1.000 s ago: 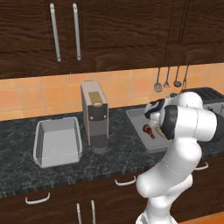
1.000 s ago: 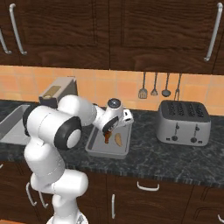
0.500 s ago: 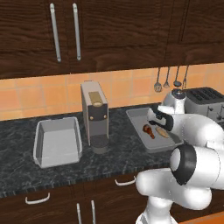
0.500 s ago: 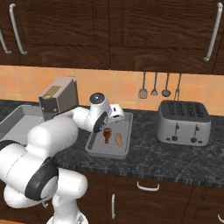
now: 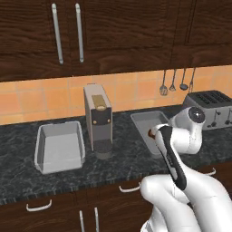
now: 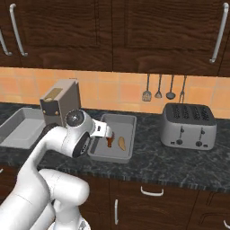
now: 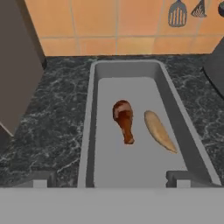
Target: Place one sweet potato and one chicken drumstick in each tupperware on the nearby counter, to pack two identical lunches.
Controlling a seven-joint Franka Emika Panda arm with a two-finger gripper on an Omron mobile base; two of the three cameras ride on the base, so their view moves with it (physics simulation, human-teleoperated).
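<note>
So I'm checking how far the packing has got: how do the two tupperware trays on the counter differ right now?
The tray near the toaster holds a chicken drumstick and a sweet potato, lying side by side and apart; the tray left of the grey appliance holds nothing. The open tool hovers at the filled tray; the other tray has no tool near it. Both are shallow light-grey rectangles on the dark counter.

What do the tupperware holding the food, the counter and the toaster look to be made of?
The tupperware: matte light-grey plastic, judging by its even colour and soft rounded corners, though it could be painted metal. The counter: polished dark stone, going by the pale marbled veining. The toaster: brushed grey metal with dark slots and knobs; its dull sheen suggests steel, not certain in a render.
</note>
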